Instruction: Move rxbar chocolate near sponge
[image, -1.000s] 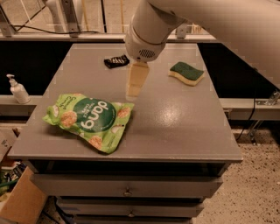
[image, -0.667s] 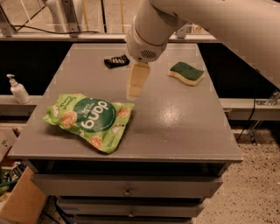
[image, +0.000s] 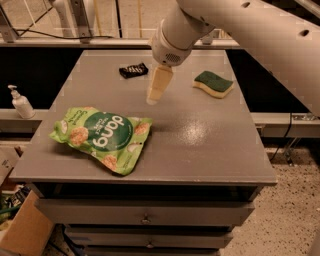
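1. Gripper (image: 152, 99) hangs from the pale arm (image: 240, 25), pointing down over the rear middle of the grey table (image: 200, 145), tip well above the surface; whether it is spread or pressed together I cannot tell
2. Flat near the table's far edge lies the rxbar chocolate (image: 133, 70), up-left of the gripper and apart from it
3. Toward the far right lies the sponge (image: 213, 83), green side up, well apart from the bar, with the gripper between them
4. At front left a large green snack bag (image: 102, 136) lies flat
5. Left of the table, a white pump bottle (image: 21, 102) stands on a ledge
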